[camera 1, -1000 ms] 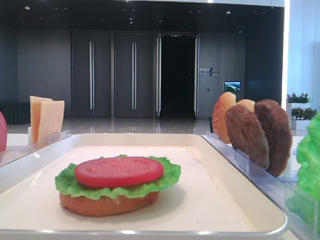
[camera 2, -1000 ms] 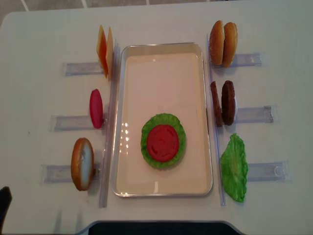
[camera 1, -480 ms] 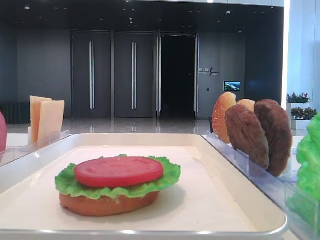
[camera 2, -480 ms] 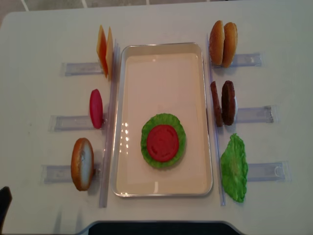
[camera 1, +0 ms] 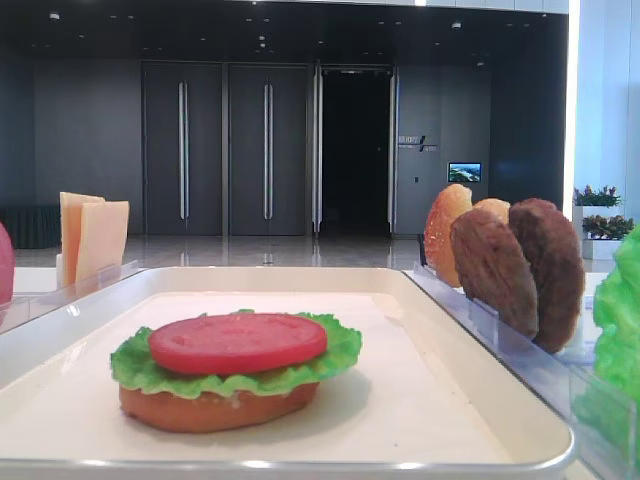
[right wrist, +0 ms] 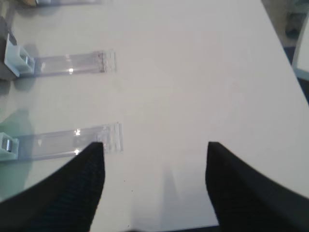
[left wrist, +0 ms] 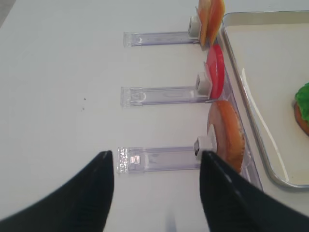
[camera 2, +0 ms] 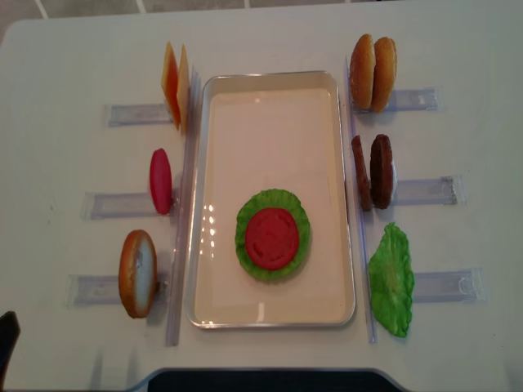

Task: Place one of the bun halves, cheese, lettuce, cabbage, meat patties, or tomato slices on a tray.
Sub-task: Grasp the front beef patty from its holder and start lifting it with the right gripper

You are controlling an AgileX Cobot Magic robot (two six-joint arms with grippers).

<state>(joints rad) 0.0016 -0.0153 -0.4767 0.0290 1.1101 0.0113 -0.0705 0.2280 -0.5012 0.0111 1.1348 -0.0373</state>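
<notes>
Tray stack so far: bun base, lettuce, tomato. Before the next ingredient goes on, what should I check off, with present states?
1. Tomato slice lies flat, centred on the lettuce and bun base: ok.
2. Tray has bare floor around the stack: ok.
3. Meat patties stand upright in their rack, untouched: ok.
4. Right gripper open, nothing between its fingers: ok.
5. Left gripper open, nothing held: ok.
6. Either arm lined up with an ingredient: not ok; both hover over bare table by the racks.

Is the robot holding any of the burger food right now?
No. Both the left gripper and right gripper hang open over bare table, jaws empty.
</notes>
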